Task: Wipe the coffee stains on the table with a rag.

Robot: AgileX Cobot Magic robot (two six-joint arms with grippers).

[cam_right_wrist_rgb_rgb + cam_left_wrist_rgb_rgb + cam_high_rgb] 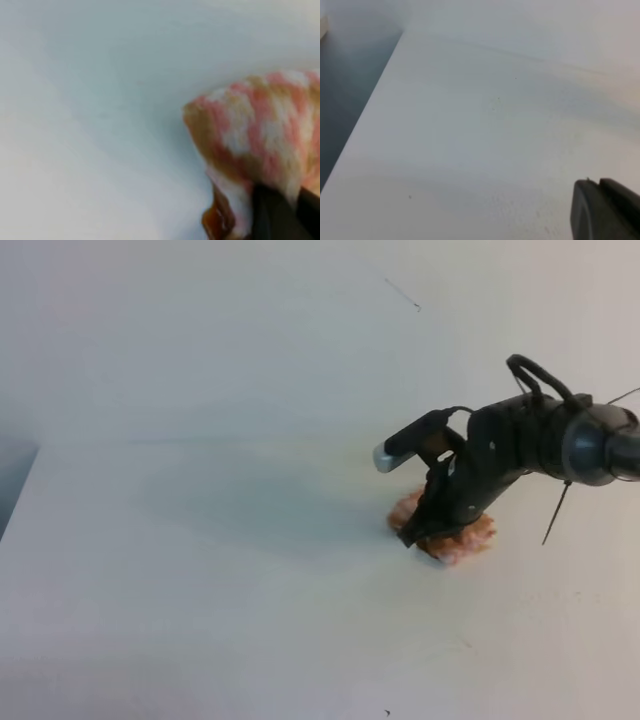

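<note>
The fuzzy pink-orange and white rag (452,538) lies bunched on the right part of the plain white table (200,570). The black right gripper (428,532) presses on it, fingers closed around the cloth. A small amber-brown coffee stain (216,220) shows at the rag's edge. The left gripper (605,212) shows only as a dark corner, its state unclear.

Fuzzy woven cloth rag (260,125) lies on the smooth, matt white table (200,570).

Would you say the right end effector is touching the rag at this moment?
Touching. In the right wrist view the dark fingers press into the rag, bunching it; the right end effector sits on it in the high view.
</note>
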